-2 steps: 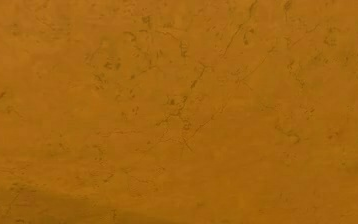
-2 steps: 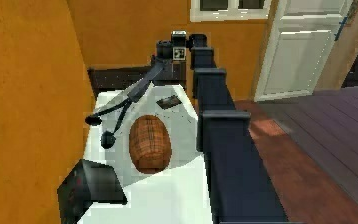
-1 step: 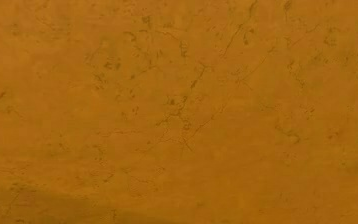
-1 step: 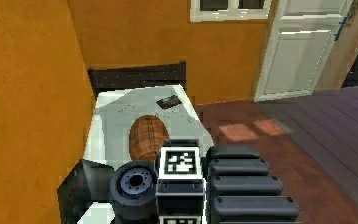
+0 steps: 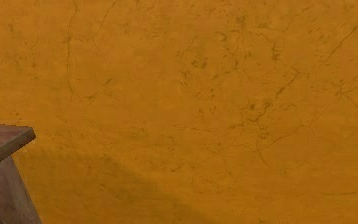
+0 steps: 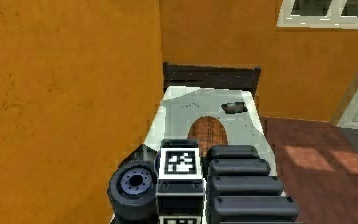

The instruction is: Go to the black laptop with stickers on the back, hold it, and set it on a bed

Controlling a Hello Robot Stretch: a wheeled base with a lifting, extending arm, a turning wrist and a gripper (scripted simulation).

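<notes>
An orange wall (image 5: 187,100) stands close ahead, a dark wooden corner (image 5: 7,165) low at the forward view's left; to the side lies a bed (image 6: 182,108) with a dark headboard (image 6: 212,75); on it lie a brown oval (image 6: 207,130) and, nearer the headboard, a dark flat thing (image 6: 232,105), perhaps the laptop; the gripper (image 6: 135,188) sits at the bed's foot; its grip and load cannot be told.
</notes>
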